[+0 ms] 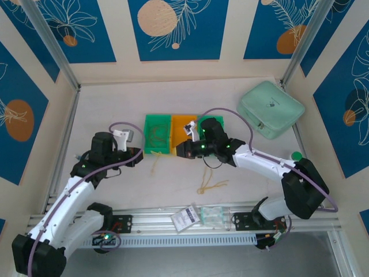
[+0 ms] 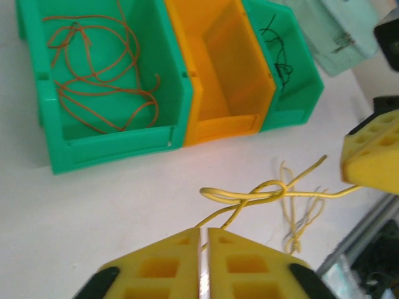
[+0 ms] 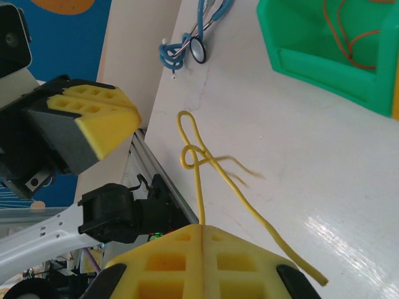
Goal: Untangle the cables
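The left fingers (image 2: 162, 265) are nearly shut and empty; the right fingers (image 3: 168, 258) pinch the yellow cable, its knot (image 2: 277, 187) hanging from them over the worktop (image 2: 124, 205). Pulling its ends straight apart could cinch that knot tighter, or slip the thin wire free.

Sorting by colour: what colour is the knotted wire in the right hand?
The wire is yellow, clearest in the left wrist view.

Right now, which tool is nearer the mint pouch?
Right. The right tool sits before the orange bin, with the mint pouch up to its right. The left tool is farther off, by the left green bin.
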